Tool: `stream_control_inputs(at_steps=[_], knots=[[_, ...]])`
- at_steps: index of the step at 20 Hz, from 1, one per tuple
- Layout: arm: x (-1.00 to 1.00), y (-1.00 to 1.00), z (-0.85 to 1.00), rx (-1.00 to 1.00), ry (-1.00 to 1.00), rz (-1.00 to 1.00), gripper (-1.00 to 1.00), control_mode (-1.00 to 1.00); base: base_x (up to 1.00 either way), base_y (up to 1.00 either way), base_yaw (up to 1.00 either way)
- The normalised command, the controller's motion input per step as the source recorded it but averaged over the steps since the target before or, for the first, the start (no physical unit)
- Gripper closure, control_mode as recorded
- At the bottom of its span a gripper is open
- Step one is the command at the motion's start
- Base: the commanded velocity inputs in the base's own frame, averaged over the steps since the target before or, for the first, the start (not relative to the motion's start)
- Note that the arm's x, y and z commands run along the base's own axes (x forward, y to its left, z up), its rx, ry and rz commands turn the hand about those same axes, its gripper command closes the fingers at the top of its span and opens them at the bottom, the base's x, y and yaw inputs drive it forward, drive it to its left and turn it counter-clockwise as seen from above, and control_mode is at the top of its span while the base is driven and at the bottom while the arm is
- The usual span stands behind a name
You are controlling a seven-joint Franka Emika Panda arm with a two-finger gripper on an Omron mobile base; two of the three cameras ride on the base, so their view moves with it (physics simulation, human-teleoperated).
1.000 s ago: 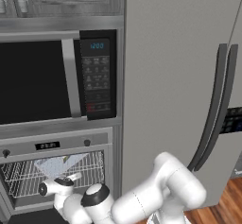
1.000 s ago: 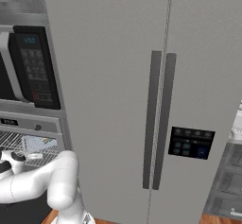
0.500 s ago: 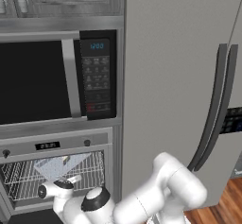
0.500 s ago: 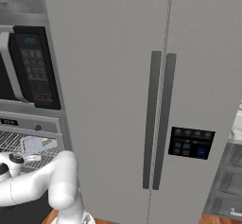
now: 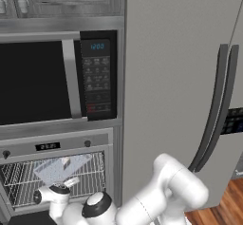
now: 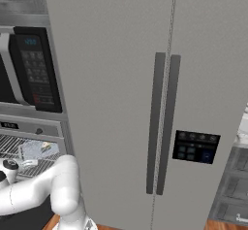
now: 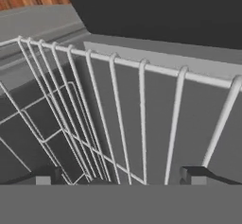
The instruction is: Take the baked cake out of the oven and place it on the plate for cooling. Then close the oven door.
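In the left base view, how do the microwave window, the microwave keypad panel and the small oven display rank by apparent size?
1. Microwave window, largest, though cut off at the left edge.
2. Microwave keypad panel, clearly narrower.
3. Oven display, smallest, a short dark strip.
All sit on about the same wall plane, so nearness hardly distorts the order.

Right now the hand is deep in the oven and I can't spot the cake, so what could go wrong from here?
1. The open fingers sit close over the wire rack; pushing on could snag or knock it.
2. No cake shows between the fingers in the hand view, so closing here would likely grab nothing.
3. The arm reaches low into the oven, and its wrist hides part of the opening in the left base view, so contact there is hard to judge.
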Motion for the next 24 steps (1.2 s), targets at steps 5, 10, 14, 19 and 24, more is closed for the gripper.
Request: stream_control_inputs(at_steps=[5,10,14,19,24], knots=[[-0.73,0.26,-0.92,-0.33,0.01,0.00,-1.00,-1.00,0.00,0.00,0.00],[-0.73,0.25,-0.92,-0.33,0.02,0.00,-1.00,-1.00,0.00,0.00,0.00],[-0.74,0.25,-0.92,-0.32,0.01,0.00,-1.00,-1.00,0.00,0.00,0.00],[-0.75,0.24,-0.92,-0.31,0.01,0.00,-1.00,-1.00,0.00,0.00,0.00],[-0.75,0.23,-0.91,-0.30,0.01,0.00,-1.00,-1.00,0.00,0.00,0.00]])
